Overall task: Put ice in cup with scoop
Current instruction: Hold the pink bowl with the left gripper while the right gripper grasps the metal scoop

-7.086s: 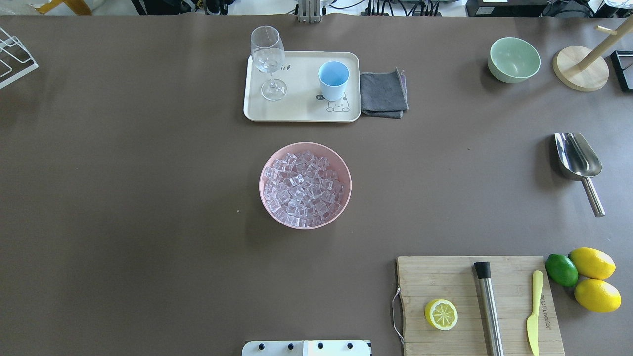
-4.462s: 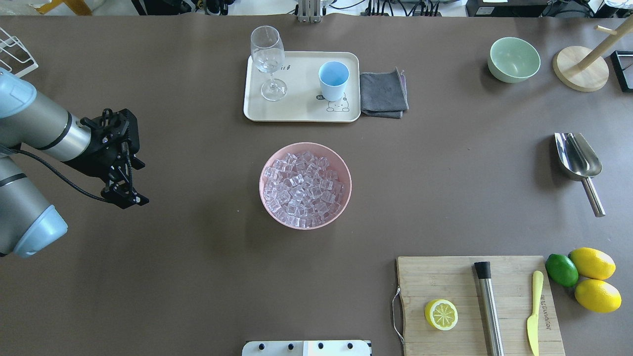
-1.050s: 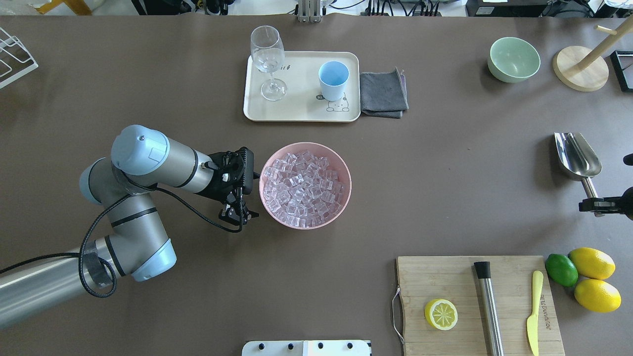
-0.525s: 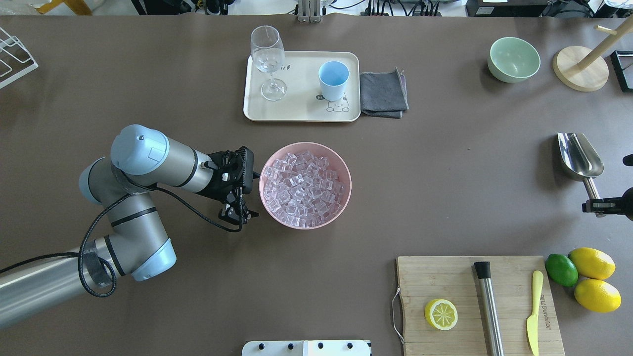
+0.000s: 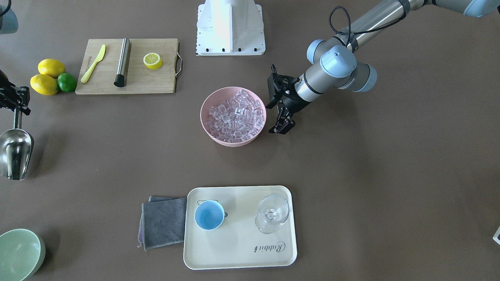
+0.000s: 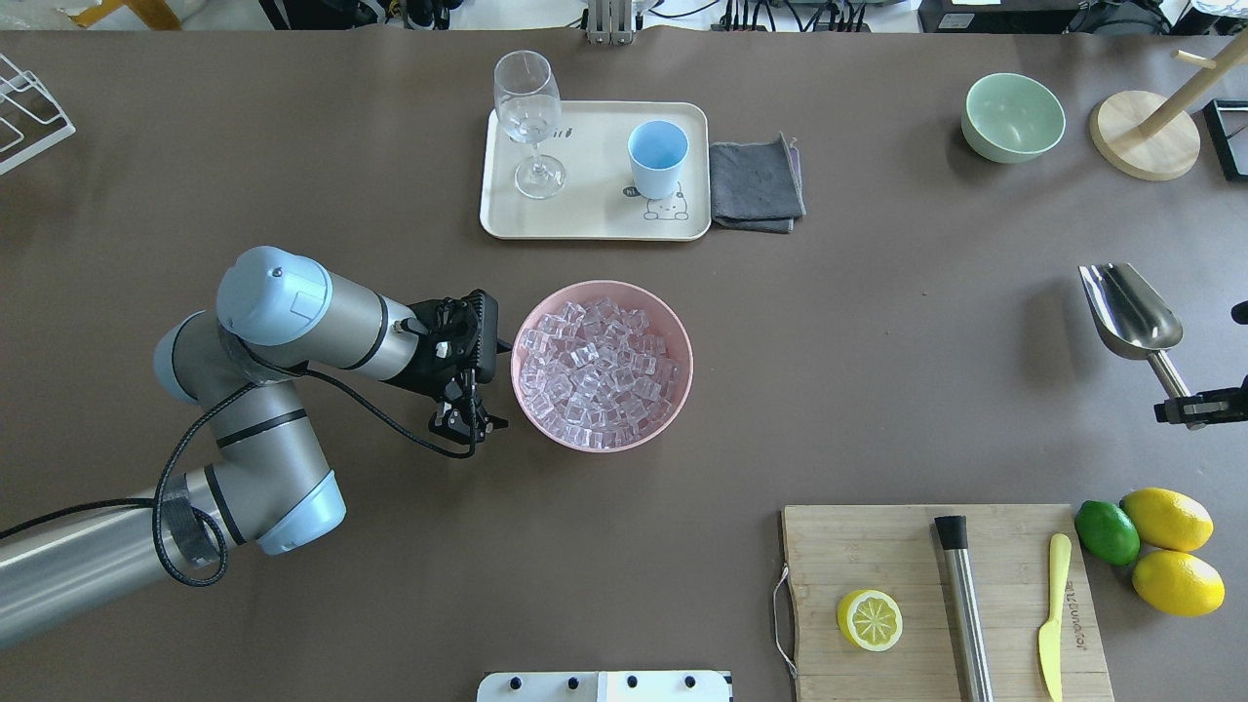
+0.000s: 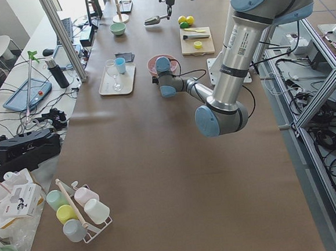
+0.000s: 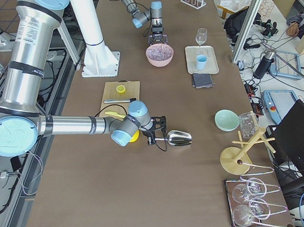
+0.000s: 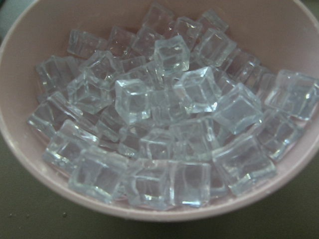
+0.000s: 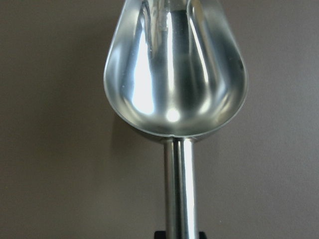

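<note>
At the front-facing view's left edge, the right gripper (image 5: 15, 102) is clamped on the handle of the scoop (image 5: 15, 154). From overhead, the left gripper (image 6: 470, 425), fingers apart, sits just left of the pink bowl (image 6: 604, 445) of ice (image 6: 597, 372); the cup (image 6: 657, 161) stands on the far tray (image 6: 595, 210). The left wrist view is filled by ice cubes.

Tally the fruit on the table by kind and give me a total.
Whole lemons: 2
Lime: 1
Lemon half: 1
Total: 4
</note>
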